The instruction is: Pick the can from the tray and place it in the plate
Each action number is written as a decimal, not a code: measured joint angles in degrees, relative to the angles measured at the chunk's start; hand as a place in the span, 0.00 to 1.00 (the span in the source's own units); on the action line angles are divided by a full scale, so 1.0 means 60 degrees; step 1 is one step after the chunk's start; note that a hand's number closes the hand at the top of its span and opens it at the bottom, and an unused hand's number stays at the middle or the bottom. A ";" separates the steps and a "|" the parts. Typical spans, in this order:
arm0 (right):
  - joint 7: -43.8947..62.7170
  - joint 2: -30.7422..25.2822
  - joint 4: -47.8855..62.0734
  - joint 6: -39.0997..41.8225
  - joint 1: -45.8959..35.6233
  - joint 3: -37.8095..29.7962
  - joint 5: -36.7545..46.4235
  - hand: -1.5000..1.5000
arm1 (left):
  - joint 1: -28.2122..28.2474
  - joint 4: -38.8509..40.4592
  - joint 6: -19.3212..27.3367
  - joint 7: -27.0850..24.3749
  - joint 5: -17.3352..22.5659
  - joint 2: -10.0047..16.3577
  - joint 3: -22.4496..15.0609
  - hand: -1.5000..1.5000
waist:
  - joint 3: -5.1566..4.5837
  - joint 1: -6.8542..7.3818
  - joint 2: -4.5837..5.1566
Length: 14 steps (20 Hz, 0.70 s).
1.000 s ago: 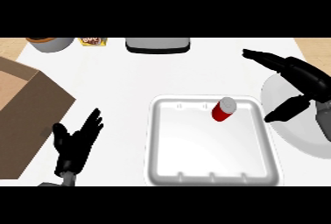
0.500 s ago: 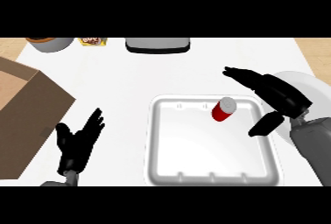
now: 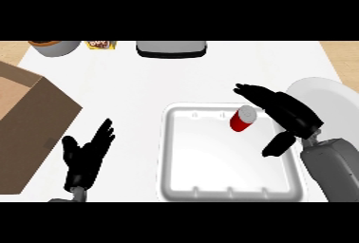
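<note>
A red can (image 3: 242,119) with a silver top stands in the far right part of the white tray (image 3: 210,175). My right hand (image 3: 288,114) is open just right of the can, fingers stretched past its far side and thumb hanging over the tray's right rim; it does not hold the can. The white plate (image 3: 329,97) lies right of the tray, partly hidden by my right hand and forearm. My left hand (image 3: 85,155) rests open at the lower left, fingers up, well away from the tray.
A brown cardboard box (image 3: 24,123) fills the left edge. At the back stand a grey bowl (image 3: 54,47), a small yellow packet (image 3: 101,44) and a dark grey appliance (image 3: 172,49). The white counter (image 3: 126,90) lies bare between these and the tray.
My right hand has moved left from over the plate to right beside the can, staying open. The can, tray and left hand have not moved.
</note>
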 measured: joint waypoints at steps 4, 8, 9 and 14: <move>0.0280 0.0284 0.0003 -0.0232 0.0072 0.0020 0.0753 0.00 | 0.0037 -0.0168 -0.0006 0.0230 -0.0088 -0.0144 0.0041 0.50 | -0.0003 0.0001 0.0003; 0.0332 0.0804 0.0674 -0.0574 -0.0218 0.0004 0.1492 0.00 | -0.0036 -0.0136 -0.0152 0.0301 -0.0175 -0.0160 0.0243 0.50 | -0.0005 0.0016 0.0008; 0.0191 0.0828 0.0819 -0.0622 -0.0205 -0.0034 0.1634 0.00 | -0.0025 -0.0182 -0.0160 0.0344 -0.0198 -0.0212 0.0259 0.50 | -0.0005 0.0018 0.0009; -0.0196 0.1161 0.1678 -0.0771 -0.0453 -0.0187 0.2198 0.00 | -0.0021 -0.0138 -0.0309 0.0303 -0.0356 -0.0312 0.0415 0.50 | -0.0003 0.0021 0.0010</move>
